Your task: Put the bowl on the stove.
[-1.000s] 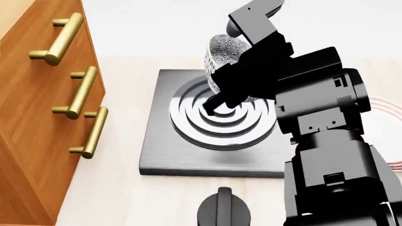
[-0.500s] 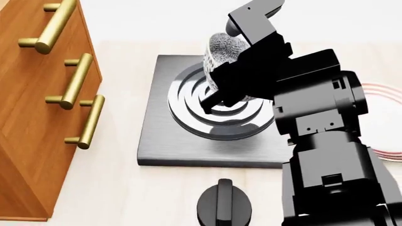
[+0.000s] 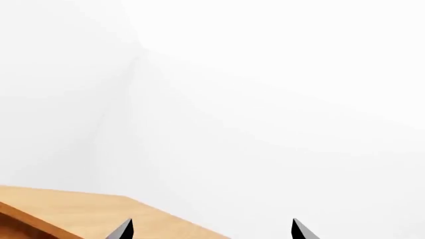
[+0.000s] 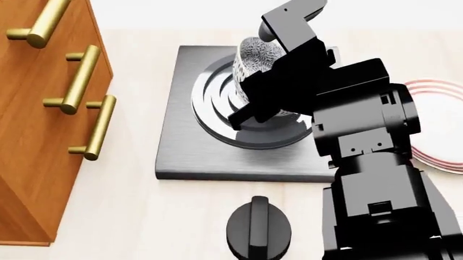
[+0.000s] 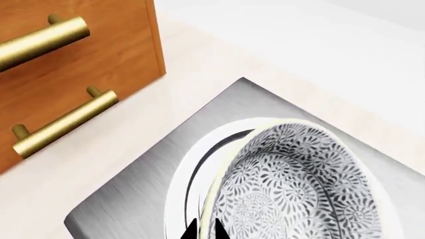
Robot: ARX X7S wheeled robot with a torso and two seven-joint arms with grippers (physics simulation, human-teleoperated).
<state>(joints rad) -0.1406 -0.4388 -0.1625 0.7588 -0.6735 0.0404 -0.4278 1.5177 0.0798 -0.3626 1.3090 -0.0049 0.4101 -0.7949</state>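
Note:
The speckled white bowl (image 4: 257,57) is tilted over the ring burner of the dark-grey square stove (image 4: 190,151); whether it touches the burner is hidden by the arm. My right gripper (image 4: 242,115) is shut on the bowl's rim. In the right wrist view the two fingertips pinch the rim at the gripper (image 5: 204,230), with the bowl's patterned inside (image 5: 295,184) over the stove (image 5: 133,199). My left gripper (image 3: 211,230) is open and empty, facing a white wall over a wooden surface; it is out of the head view.
A wooden drawer cabinet (image 4: 29,151) with brass handles (image 4: 76,78) stands left of the stove. A round black knob (image 4: 258,230) sits in front of the stove. A red-ringed white plate (image 4: 437,124) lies at the right, partly behind my right arm.
The head view has shifted, so the cabinet, stove and knob sit higher and more of the plate shows. The right gripper still holds the bowl over the burner.

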